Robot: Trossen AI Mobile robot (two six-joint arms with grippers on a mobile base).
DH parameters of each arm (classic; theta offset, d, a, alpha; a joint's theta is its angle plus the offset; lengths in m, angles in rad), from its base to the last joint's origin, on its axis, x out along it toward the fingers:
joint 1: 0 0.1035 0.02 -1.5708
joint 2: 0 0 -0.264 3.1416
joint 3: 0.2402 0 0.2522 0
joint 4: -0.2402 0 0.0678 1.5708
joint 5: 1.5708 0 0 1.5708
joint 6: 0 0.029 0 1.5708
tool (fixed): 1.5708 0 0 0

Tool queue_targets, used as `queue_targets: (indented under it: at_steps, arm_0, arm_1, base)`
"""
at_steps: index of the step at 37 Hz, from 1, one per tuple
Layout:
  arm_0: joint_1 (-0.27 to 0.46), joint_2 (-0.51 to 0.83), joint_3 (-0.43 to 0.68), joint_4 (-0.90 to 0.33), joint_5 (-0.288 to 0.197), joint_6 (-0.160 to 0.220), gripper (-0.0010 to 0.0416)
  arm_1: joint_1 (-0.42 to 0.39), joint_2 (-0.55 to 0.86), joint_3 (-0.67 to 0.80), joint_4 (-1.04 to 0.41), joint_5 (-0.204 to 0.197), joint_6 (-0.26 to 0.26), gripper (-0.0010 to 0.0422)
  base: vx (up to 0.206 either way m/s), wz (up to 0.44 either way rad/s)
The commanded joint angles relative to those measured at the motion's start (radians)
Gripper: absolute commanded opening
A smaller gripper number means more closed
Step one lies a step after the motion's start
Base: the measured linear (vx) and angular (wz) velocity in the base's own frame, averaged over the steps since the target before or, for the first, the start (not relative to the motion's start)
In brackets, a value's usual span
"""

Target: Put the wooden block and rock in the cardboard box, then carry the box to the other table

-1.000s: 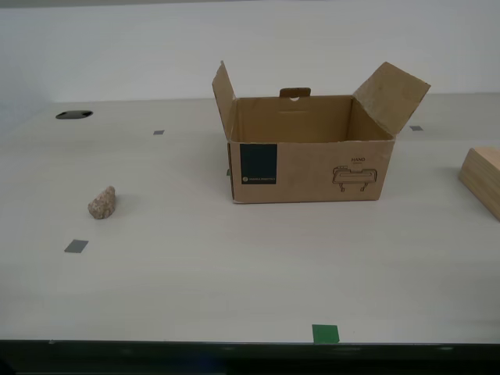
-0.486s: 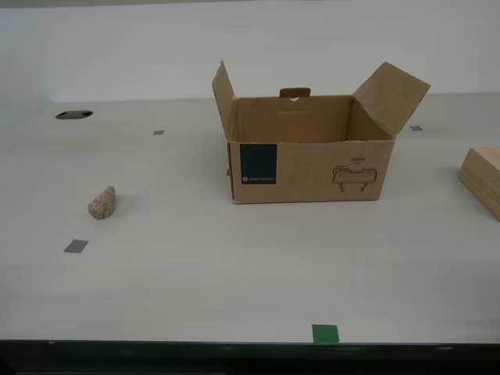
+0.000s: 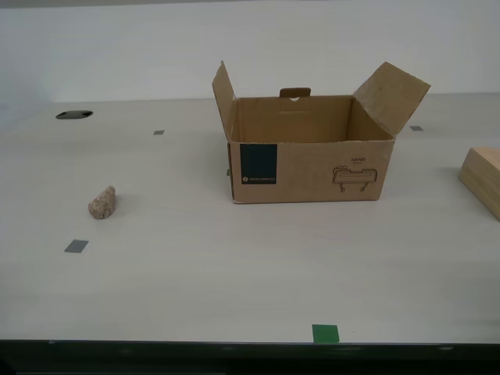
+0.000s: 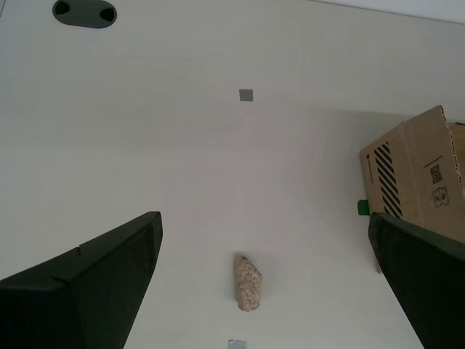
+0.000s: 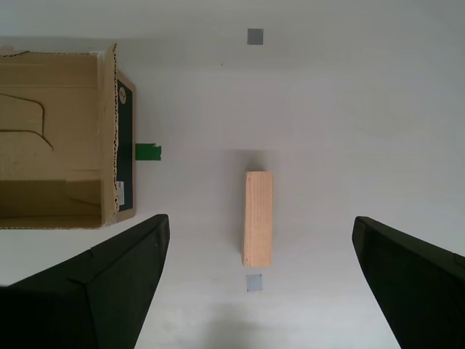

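The cardboard box [image 3: 308, 160] stands open, flaps up, mid-table in the exterior view. The rock [image 3: 102, 203] lies towards the exterior view's left. The wooden block [image 3: 483, 178] is cut off by the exterior view's right edge. My first gripper [image 5: 260, 224] hangs open high above the wooden block [image 5: 258, 217], its fingers [image 5: 109, 283] well apart, with the box [image 5: 58, 138] beside it. High over the rock [image 4: 248, 283], my second gripper [image 4: 263, 224] is open too. Neither arm shows in the exterior view. The other table is out of view.
A smooth cream table [image 3: 234, 273] carries grey tape squares [image 3: 76, 246] and a green tape mark [image 3: 326, 333] near its front edge. A dark oval hole [image 3: 73, 115] sits at the far side on the exterior view's left. A white wall rises behind.
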Motion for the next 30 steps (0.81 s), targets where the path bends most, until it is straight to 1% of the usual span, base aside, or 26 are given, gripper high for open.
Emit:
queue_targets:
  at_steps: [1, 4, 7, 13, 17, 19, 23, 28, 30]
  arm_0:
    - [0.0, 0.0, -0.009, 0.002, -0.003, -0.004, 0.0351]
    - [0.0, 0.0, -0.028, 0.02, -0.003, -0.008, 0.035]
    - [0.0, 0.0, -0.064, 0.067, -0.003, -0.008, 0.0351]
    - [0.0, 0.0, -0.173, 0.163, -0.002, -0.008, 0.0351]
    - [-0.001, 0.0, -0.251, 0.204, -0.002, -0.008, 0.0353]
    - [-0.001, 0.003, -0.283, 0.214, -0.002, -0.007, 0.0354]
    - [-0.001, 0.003, -0.344, 0.222, -0.002, -0.008, 0.0354]
    - [-0.002, 0.003, -0.413, 0.26, 0.005, -0.008, 0.0354]
    - [-0.002, 0.003, -0.438, 0.27, 0.005, -0.007, 0.0355]
  arm_1:
    - [0.0, 0.0, 0.001, 0.003, 0.007, -0.001, 0.0389]
    - [0.0, 0.0, 0.001, 0.002, 0.007, -0.001, 0.0389]
    - [0.0, 0.0, 0.001, 0.001, 0.007, -0.001, 0.0389]
    - [0.0, 0.0, 0.0, 0.0, 0.006, -0.001, 0.0389]
    - [0.0, 0.001, -0.012, 0.004, 0.005, 0.0, 0.0389]
    - [0.0, 0.001, -0.024, 0.01, -0.002, -0.001, 0.0389]
    - [0.0, 0.001, -0.062, 0.045, -0.028, -0.006, 0.0389]
    - [0.0, 0.002, -0.113, 0.097, -0.052, -0.008, 0.0389]
    - [0.0, 0.014, -0.136, 0.139, -0.053, -0.008, 0.0389]
  base:
    - [0.0, 0.0]
    - [0.0, 0.0]
    - [0.0, 0.0]
    - [0.0, 0.0]
    - [0.0, 0.0]
    - [0.0, 0.0]
    - [0.0, 0.0]
    - [0.0, 0.0]
    - [0.0, 0.0]
